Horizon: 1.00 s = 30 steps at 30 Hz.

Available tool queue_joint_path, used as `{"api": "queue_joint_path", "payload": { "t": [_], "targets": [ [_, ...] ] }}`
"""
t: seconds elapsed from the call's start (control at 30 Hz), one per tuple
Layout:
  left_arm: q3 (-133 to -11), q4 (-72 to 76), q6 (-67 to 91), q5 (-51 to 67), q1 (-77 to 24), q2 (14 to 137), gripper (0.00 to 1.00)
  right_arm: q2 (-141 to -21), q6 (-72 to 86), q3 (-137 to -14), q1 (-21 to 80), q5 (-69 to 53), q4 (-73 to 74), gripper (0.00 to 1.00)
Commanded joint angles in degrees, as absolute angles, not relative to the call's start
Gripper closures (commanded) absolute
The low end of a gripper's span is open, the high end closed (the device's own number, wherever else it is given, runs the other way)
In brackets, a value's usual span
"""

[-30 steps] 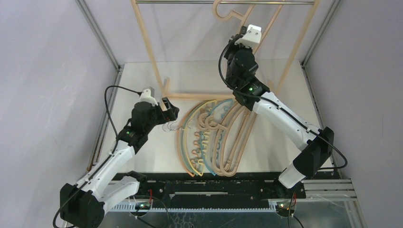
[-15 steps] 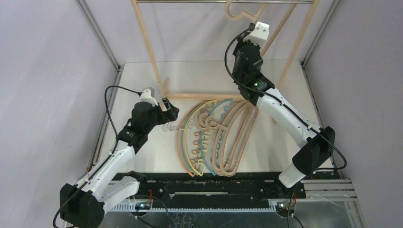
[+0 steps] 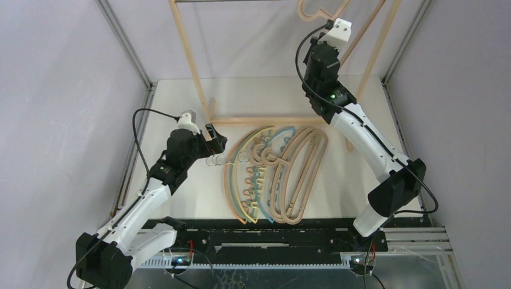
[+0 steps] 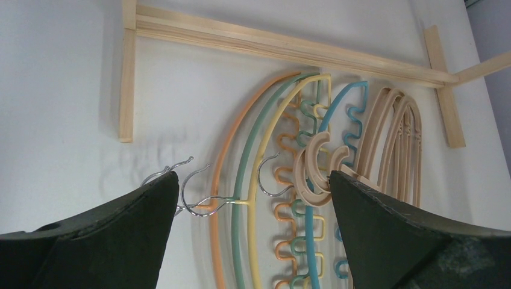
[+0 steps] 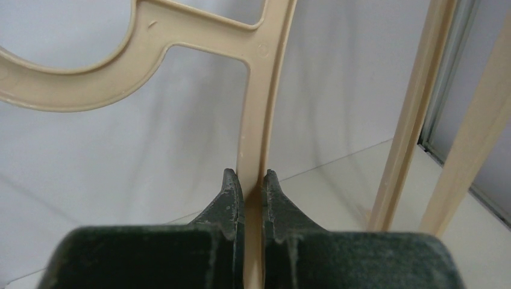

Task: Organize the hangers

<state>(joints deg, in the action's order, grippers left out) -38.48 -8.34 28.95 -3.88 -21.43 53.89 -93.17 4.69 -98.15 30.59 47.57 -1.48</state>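
**One hanger aloft, the heap waiting**

By the rack's (image 3: 187, 60) left foot, the left gripper (image 4: 250, 180) hangs spread wide above metal hooks (image 4: 194, 194). The remaining hangers (image 3: 271, 174) lie heaped before its base. Beside the rack's top, the right gripper (image 5: 253, 180) pinches a wooden hanger (image 5: 260, 90) (only its wrist view shows the clamp).

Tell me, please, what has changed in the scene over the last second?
The right hand, shut on a pale wooden hanger, carried it rightward and further up the top view, along the upper part of the rack. The left hand stayed open above the metal hooks, and the pile of hangers on the table did not shift.
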Motion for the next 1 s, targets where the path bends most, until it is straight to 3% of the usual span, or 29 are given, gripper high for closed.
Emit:
{"api": "queue_joint_path", "payload": {
  "t": [0.0,0.1,0.57,0.97],
  "targets": [
    [-41.9,-7.7,28.4,-3.7,-21.7,53.6,0.01,-92.8,8.8,-102.5,29.0,45.8,5.7,1.0],
    [-41.8,-7.8,28.3,-3.8,-21.8,53.5,0.0,-92.2,10.7,-102.9,28.2,44.8,8.8,1.0],
    [-41.3,-7.9,28.4,-3.9,-21.7,53.0,0.0,-88.4,21.7,-104.7,22.7,37.1,21.3,0.73],
    [-41.4,-8.1,28.4,-4.3,-21.7,52.2,0.0,-95.3,27.4,-118.7,17.4,26.7,36.3,0.68]
  ]
}}
